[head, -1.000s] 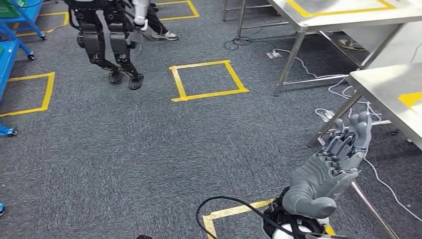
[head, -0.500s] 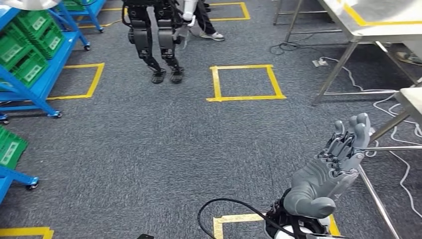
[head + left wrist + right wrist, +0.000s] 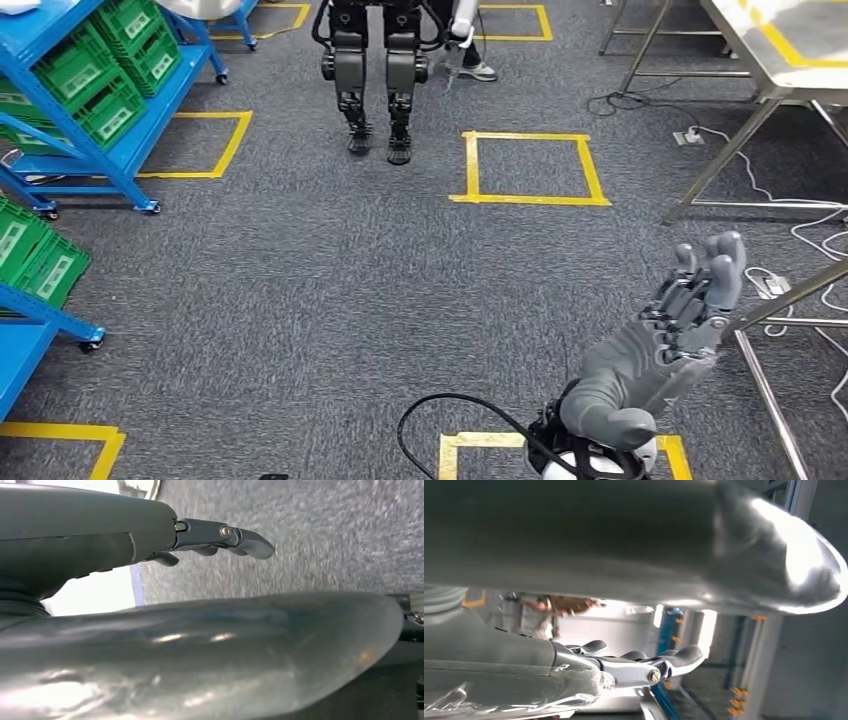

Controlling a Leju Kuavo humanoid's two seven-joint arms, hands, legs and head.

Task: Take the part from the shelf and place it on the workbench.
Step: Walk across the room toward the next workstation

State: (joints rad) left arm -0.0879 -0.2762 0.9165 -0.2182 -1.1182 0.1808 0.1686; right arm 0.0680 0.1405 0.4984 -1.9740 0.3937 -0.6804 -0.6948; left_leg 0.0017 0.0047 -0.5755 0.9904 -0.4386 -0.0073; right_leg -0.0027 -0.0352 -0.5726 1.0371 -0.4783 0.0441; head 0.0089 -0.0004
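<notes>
My right hand (image 3: 655, 360) hangs low at the right of the head view, fingers straight and apart, holding nothing. The right wrist view shows the same hand (image 3: 574, 665) with its fingers (image 3: 674, 660) stretched out and bare. My left hand (image 3: 100, 535) appears in the left wrist view above grey carpet, its fingers (image 3: 225, 535) extended and empty. A blue shelf (image 3: 120, 150) with green bins (image 3: 95, 80) stands at the far left, well away from both hands. I cannot make out a part in the bins. A steel workbench (image 3: 790, 50) with yellow tape stands at the far right.
A second blue shelf (image 3: 45, 320) with a green bin (image 3: 40, 260) sits at the near left. Another humanoid robot (image 3: 378, 70) stands ahead, a person's shoe (image 3: 478, 72) beside it. A yellow floor square (image 3: 527, 168), table legs (image 3: 790, 300) and cables (image 3: 760, 190) lie to the right.
The camera has swung left: the whole scene slid rightward, the blue shelves came into view and the tables moved toward the right edge. My right hand keeps its pose.
</notes>
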